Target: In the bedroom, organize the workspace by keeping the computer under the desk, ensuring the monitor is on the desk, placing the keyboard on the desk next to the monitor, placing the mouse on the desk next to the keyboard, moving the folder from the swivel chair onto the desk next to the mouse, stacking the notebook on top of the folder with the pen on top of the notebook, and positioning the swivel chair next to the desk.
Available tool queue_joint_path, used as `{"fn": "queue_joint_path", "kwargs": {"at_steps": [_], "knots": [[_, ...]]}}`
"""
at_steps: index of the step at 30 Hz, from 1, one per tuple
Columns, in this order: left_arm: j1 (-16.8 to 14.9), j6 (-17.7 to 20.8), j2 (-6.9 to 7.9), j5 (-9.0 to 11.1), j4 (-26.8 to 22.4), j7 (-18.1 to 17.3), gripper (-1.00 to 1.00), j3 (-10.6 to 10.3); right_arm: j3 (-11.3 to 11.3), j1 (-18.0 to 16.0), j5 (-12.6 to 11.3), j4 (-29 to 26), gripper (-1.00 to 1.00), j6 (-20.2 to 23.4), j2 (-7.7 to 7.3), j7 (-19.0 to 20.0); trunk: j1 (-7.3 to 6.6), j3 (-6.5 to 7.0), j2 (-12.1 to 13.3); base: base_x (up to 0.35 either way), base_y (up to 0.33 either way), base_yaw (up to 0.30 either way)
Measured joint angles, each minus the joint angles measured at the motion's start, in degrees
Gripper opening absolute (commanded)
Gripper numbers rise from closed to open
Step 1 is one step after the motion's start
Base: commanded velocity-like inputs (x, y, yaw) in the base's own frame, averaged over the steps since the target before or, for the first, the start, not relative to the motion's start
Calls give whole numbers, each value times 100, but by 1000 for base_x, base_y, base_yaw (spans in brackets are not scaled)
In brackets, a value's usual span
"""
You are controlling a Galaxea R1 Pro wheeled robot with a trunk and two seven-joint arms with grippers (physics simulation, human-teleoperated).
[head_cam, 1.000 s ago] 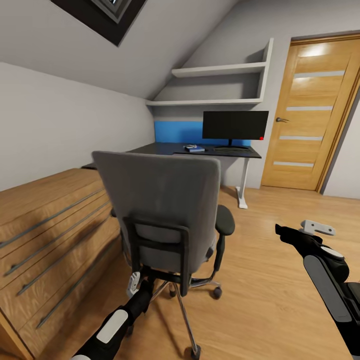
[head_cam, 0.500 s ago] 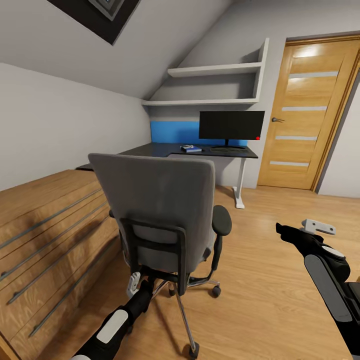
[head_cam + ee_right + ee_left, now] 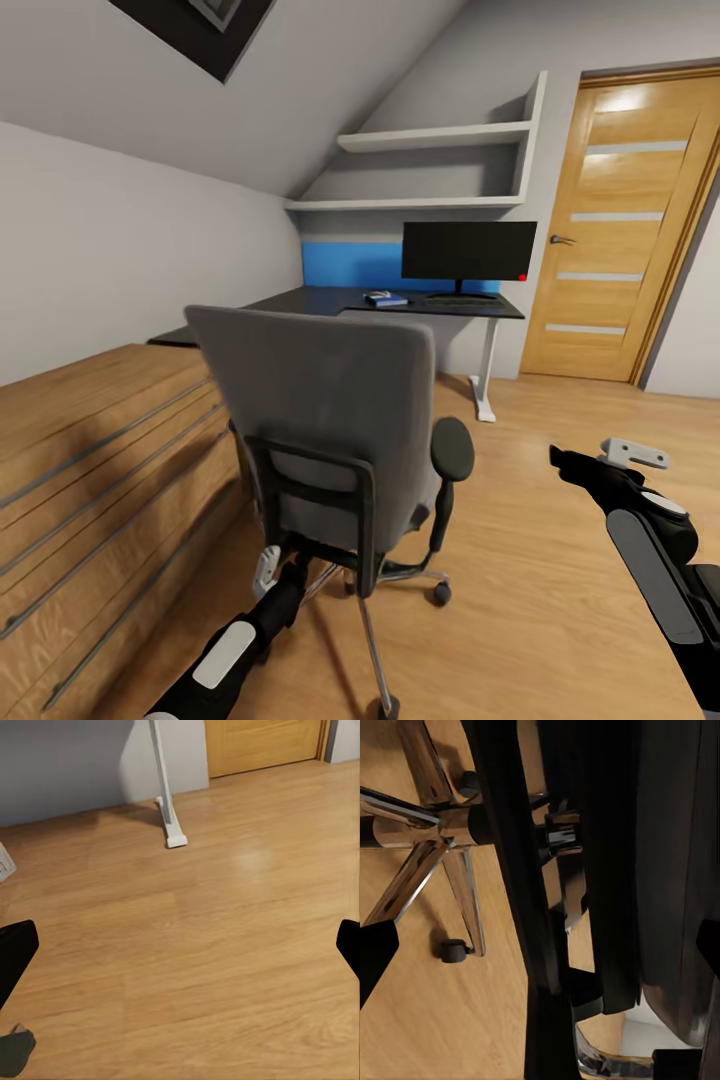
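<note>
Swivel chair point(image 3: 335, 420): right in front of you, grey back facing you, well short of the desk point(image 3: 400, 302). Monitor point(image 3: 468, 252), keyboard point(image 3: 462, 297) and blue folder point(image 3: 385, 298) on the desk top by the far wall. Your left gripper point(image 3: 268, 568): low behind the chair's frame, fingers spread wide around the dark frame point(image 3: 521, 900), not clamped. Your right gripper point(image 3: 570, 462): fingers apart, empty, over bare wood floor point(image 3: 195, 945).

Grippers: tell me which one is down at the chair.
The left gripper. It sits low behind the swivel chair, at the dark frame under its backrest, while the right gripper hangs over bare wood floor, apart from the chair.
</note>
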Motion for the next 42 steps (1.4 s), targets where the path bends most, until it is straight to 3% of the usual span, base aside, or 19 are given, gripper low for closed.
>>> {"fn": "queue_joint_path", "kwargs": {"at_steps": [10,14,20,34,42], "knots": [[3,-7,-3,-15,2,7,100,-6,-15,-2,1,-1,100,6,-6,-1,0,0,0,315,-58,0],[6,-13,-5,-195,14,38,100,-10,-17,-2,1,-2,100,7,-5,-1,1,-2,0,278,-228,0],[6,-15,-3,-267,15,50,100,-2,-12,-2,1,-2,100,7,-7,-1,1,-1,0,259,-252,0],[6,-197,3,-264,14,33,100,-5,-23,-2,1,-2,100,8,-13,-1,1,-1,0,246,-256,0],[13,-230,4,-265,46,22,100,-5,-30,-1,1,-1,100,6,-9,1,0,-1,0,319,-76,0]]}}
